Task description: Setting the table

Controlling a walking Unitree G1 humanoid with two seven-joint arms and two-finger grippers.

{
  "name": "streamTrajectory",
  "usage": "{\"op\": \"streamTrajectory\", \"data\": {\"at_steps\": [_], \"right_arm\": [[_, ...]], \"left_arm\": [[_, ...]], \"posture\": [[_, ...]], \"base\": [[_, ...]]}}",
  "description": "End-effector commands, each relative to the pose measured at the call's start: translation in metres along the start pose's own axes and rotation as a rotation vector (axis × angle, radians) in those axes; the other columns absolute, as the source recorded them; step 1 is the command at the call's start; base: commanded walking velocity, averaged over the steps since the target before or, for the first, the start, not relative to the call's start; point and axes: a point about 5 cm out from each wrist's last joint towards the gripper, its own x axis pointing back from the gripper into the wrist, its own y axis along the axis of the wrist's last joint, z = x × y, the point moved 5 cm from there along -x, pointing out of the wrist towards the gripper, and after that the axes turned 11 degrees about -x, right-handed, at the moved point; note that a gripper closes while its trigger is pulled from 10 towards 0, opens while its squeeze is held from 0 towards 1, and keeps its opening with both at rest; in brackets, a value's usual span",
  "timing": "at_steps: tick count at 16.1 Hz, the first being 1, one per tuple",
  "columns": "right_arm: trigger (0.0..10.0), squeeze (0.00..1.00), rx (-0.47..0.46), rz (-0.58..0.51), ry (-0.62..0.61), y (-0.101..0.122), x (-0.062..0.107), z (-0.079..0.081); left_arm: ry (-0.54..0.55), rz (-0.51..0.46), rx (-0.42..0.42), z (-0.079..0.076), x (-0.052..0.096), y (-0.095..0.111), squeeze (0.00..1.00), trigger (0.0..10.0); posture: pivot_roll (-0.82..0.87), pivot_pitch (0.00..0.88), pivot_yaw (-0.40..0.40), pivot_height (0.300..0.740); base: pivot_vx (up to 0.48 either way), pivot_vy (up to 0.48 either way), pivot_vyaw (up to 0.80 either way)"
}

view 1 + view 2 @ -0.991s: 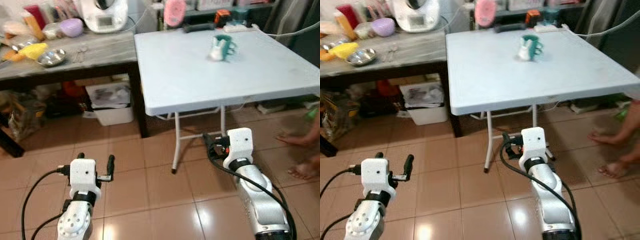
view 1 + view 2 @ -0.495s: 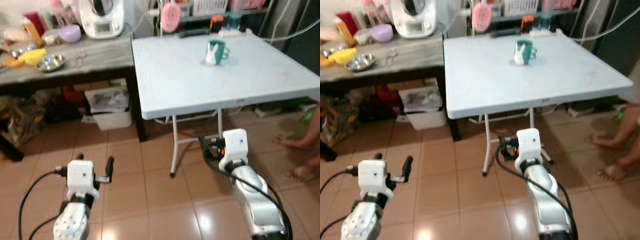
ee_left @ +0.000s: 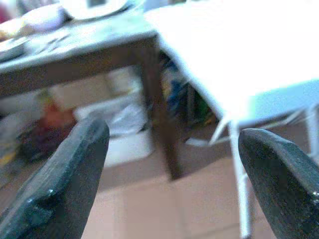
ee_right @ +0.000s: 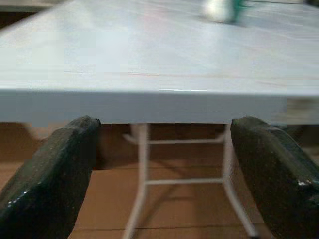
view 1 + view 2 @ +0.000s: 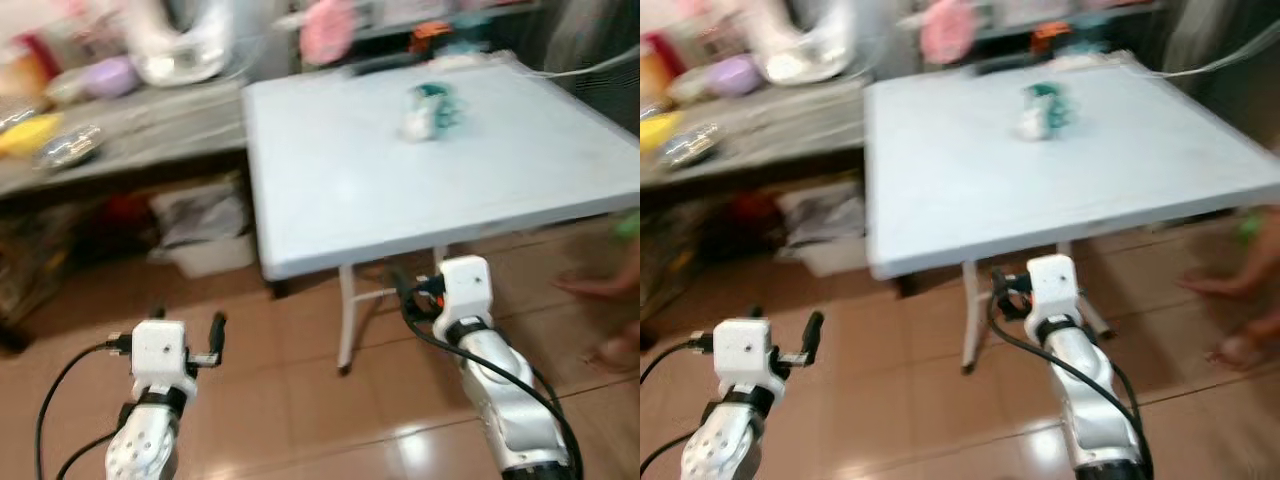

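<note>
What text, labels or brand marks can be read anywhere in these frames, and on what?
None readable.
White appliance on the grey side table: its front panel is blurred, nothing legible.
Green mug on the white folding table: white shape on it, no lettering to make out.
Bottles at the side table's far end: too blurred to read.

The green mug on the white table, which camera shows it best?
The left eye view: the green mug stands whole on the white table, seen from above, though blurred. The right eye view shows the same. The right wrist view catches a blurry piece at its edge.
</note>
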Motion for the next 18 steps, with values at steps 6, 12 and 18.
{"op": "streamTrajectory", "data": {"at_steps": [6,12,18], "right_arm": [[10.0,0.00,0.003,-0.014,0.001,0.004,-0.002,0.001],[10.0,0.00,0.022,-0.122,0.030,0.043,0.005,0.008],[10.0,0.00,0.028,-0.090,0.034,0.037,0.012,0.009]], "left_arm": [[0.001,0.024,-0.011,0.002,0.004,-0.006,0.00,10.0],[0.057,-0.061,0.014,0.021,0.004,0.029,0.00,10.0],[0.034,-0.033,0.009,0.017,0.008,0.026,0.00,10.0]], "posture": [[-0.20,0.084,0.075,0.740],[-0.20,0.093,0.075,0.740],[-0.21,0.105,0.075,0.740]], "base": [[0.428,0.000,0.00],[0.257,0.000,0.00],[0.000,-0.060,0.00]]}}
